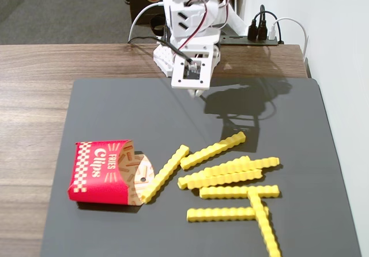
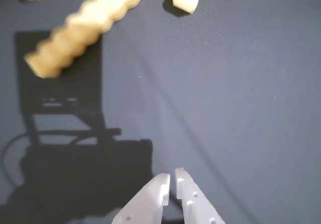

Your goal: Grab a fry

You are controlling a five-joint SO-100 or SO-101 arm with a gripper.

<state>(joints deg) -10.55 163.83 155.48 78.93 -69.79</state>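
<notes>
Red carton (image 1: pixel 101 171) on dark mat (image 1: pixel 115 113)

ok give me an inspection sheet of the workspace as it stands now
surface: dark grey mat on a wooden table.
job's things: several yellow fries loose on the mat, some touching or crossing; one fry leans against the mouth of the red carton, which lies on its side.
clutter: nothing seen on the mat beyond these.
gripper: gripper near the mat's far edge, short of the fries, tips almost together, holding nothing.
cables: red and black leads on the arm; black and white cables plugged into a strip behind the table.
surroundings: white wall on the right in the fixed view, grey floor behind.
</notes>
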